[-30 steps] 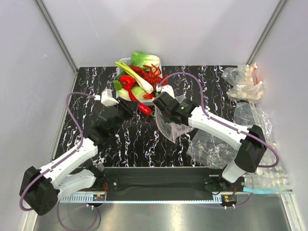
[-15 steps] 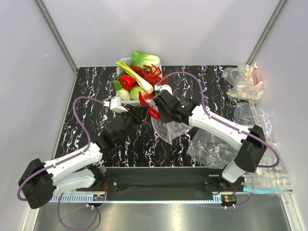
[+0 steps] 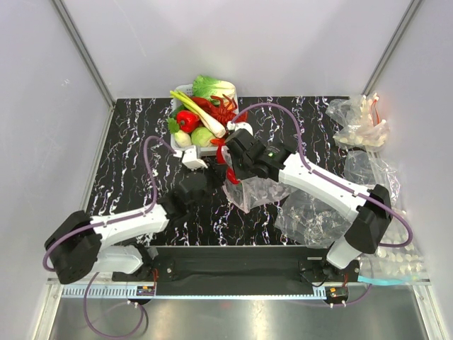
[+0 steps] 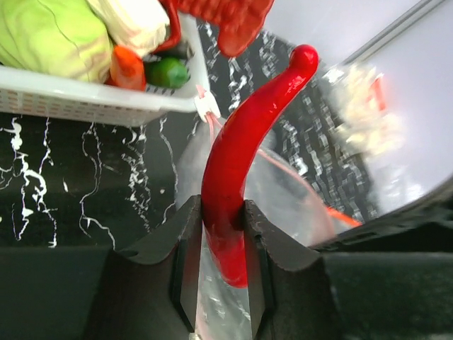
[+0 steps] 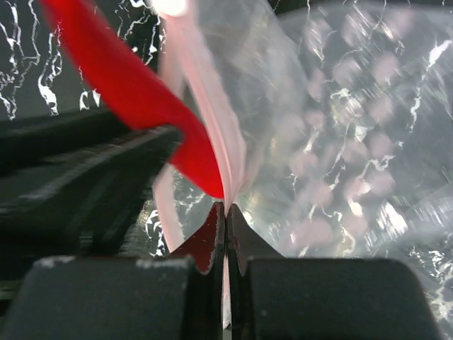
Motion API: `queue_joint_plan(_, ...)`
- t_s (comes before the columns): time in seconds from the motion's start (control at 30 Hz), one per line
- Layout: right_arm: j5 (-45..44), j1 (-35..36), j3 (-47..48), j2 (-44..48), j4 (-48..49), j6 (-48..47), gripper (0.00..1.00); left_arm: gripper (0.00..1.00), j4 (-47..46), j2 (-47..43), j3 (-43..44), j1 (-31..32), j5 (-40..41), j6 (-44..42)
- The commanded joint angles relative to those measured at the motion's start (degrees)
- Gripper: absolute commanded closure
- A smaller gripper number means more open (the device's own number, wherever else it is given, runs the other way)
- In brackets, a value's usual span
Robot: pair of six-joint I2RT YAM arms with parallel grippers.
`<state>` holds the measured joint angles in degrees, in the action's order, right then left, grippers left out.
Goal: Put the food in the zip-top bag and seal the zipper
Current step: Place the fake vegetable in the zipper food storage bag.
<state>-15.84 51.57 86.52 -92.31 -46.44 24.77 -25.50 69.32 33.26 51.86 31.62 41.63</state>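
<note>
Chili (image 4: pixel 237 159) in left end effector (image 4: pixel 221 219) has reached bag (image 3: pixel 256 190).

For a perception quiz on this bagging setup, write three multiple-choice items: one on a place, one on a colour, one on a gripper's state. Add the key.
1. Where does the white basket of food stand?
A. at the far edge of the table
B. between the arm bases
C. in the near right corner

2. What colour is the chili in the left gripper?
A. green
B. red
C. yellow

3. How is the right gripper?
A. wide open
B. shut on the zip-top bag at its mouth
C. shut on a cabbage

Key:
1 A, the top view shows it at the back.
2 B, it is plainly red between the fingers.
3 B, its jaws pinch the zipper.
</note>
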Motion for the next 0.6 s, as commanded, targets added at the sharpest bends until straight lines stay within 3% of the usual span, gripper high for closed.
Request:
queue_joint_plan(0.0,1.42,-0.33,2.42,2.14,1.26,1.59,1.00,0.84,-1.75,2.05,3.31,2.02,4.23,-2.51)
queue_joint_plan(0.17,-0.42,-0.42,1.64,3.36,2.93,3.35,1.00,0.84,-2.28,1.35,3.04,3.43,3.98,-2.43)
queue_joint_plan(0.4,-3.06,-1.73,-2.84,5.47,8.55,6.51,1.00,0.82,-1.92,-0.76,1.37,3.60,-4.53,1.96)
queue_joint_plan(0.57,-1.92,-1.74,-7.06,8.37,14.96,8.01,1.00,0.80,2.56,-0.59,1.90,3.69,-6.12,4.16)
